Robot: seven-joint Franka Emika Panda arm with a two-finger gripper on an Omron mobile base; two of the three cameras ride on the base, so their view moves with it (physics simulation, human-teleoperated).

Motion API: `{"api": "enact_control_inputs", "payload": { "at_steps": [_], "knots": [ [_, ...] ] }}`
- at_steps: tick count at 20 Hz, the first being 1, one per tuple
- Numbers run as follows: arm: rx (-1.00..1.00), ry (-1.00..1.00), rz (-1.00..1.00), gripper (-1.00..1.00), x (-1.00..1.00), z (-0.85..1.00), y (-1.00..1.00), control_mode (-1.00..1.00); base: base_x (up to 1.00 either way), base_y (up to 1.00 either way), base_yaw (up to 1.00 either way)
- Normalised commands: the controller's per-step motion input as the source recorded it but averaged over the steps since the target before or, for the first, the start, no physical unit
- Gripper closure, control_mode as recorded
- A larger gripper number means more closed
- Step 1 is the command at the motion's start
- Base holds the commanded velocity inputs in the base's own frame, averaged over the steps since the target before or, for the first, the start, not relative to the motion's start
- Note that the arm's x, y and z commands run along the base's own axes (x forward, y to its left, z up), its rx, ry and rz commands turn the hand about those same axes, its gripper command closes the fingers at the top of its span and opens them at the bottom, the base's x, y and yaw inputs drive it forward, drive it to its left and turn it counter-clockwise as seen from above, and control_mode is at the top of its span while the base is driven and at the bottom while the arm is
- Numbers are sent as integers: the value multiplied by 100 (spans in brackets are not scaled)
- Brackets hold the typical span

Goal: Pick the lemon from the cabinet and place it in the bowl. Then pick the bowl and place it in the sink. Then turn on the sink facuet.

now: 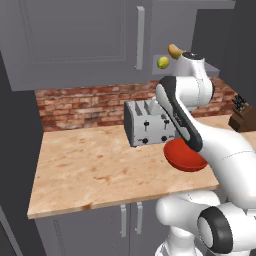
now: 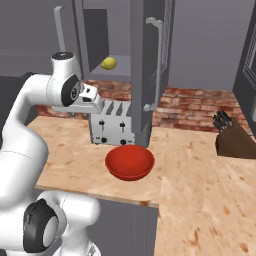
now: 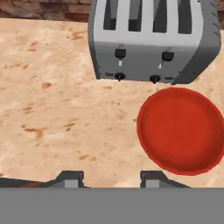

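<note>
1. Lemon [image 2: 109, 63] sits on the cabinet [image 1: 75, 40] shelf, up above the toaster [image 3: 151, 41]; in the left base view it lies just beside an orange-tan pastry [image 1: 174, 50]. It looks nearly round, so no long axis can be told.
2. Bowl [image 3: 181, 130] stands upright on the surface [image 1: 95, 170], mouth up, just in front of the toaster and apart from it. It is red and plain.
3. Cabinet door stands open, edge-on in the right base view, its long silver handle [image 2: 156, 65] running vertically.
4. Claw [image 3: 107, 180] hangs above the surface, looking down on it left of the bowl; its two tips stand apart with nothing between them, partly open and holding nothing.
5. Toaster has four slots, with levers and knobs facing the robot; no writing is legible anywhere.
6. Knife block [image 2: 234, 137] stands at the right, near the brick wall [image 1: 90, 105].
</note>
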Motion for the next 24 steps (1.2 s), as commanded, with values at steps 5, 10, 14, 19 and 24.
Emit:
{"api": "enact_control_inputs", "payload": {
  "at_steps": [5,10,14,19,24],
  "knots": [
    [0,-27,-1,-100,-22,8,-14,-100,0,0,0],
    [1,-31,-16,-100,-15,47,-18,-100,0,0,0],
    [4,-8,-29,-100,0,71,-4,-100,0,0,0],
    [13,0,-32,-100,0,84,-35,-100,0,0,0],
    [18,0,-24,-100,14,28,-49,-100,0,0,0]
  ]
}}
